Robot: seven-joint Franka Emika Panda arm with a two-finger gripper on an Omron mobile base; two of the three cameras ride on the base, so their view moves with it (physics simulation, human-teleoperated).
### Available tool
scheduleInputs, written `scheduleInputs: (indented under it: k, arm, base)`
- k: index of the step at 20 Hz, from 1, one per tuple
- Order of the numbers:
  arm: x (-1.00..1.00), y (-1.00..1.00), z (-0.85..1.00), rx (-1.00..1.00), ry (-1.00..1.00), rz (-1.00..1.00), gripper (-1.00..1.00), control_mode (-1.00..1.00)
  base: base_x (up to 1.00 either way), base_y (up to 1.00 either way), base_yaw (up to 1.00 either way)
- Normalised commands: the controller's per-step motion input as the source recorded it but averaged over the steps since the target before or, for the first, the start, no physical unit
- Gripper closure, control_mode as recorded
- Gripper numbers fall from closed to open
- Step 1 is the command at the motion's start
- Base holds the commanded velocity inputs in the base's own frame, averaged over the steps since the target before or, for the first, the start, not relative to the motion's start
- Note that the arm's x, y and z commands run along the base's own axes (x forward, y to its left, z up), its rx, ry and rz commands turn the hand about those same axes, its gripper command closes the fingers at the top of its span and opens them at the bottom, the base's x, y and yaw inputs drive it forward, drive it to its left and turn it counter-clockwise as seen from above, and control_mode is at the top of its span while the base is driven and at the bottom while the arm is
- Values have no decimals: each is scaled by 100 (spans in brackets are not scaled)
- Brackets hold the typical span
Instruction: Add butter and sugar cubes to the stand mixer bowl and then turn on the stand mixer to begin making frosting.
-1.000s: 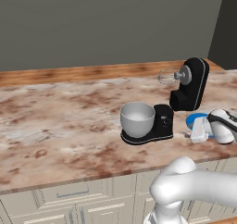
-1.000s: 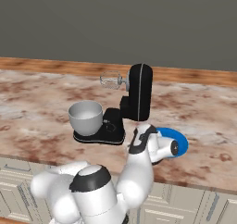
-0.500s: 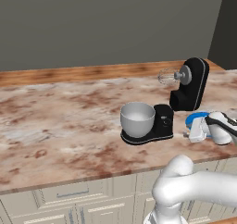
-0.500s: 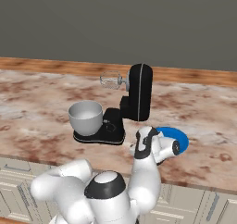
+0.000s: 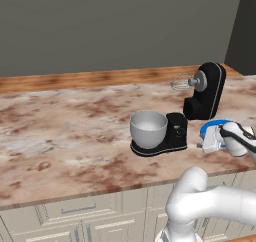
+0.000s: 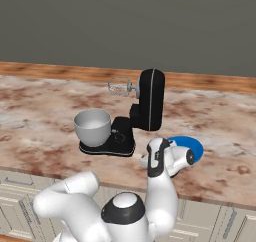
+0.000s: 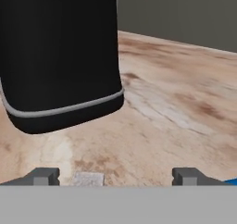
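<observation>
On the marble counter, the glossy black stand mixer (image 5: pixel 202 93) stands head-tilted, pincer (image 7: pixel 115 177) spread apart.

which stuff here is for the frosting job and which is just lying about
For the job:
- stand mixer, head tilted back
- stand mixer bowl on its base
- blue plate beside the mixer
- tool, open, low at the plate's edge

Lying about:
- small pale grey block on the marble counter

gripper (image 7: pixel 113 177) low, level (jaws wide apart)
</observation>
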Motion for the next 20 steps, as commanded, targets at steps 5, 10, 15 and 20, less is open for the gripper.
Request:
scheduleInputs:
  k: [5, 10, 15, 20]
  arm:
    - [-28, -16, -22, -5, 1, 0, -100, -100]
    - [-19, 0, -31, -6, 3, 0, 100, -100]
    - [0, 0, -19, -1, 2, 0, 100, -100]
    - [-13, 0, -3, -1, 1, 0, 100, -100]
  base:
    - [0, 0, 0]
    - [0, 0, 0]
    - [0, 0, 0]
    - [0, 0, 0]
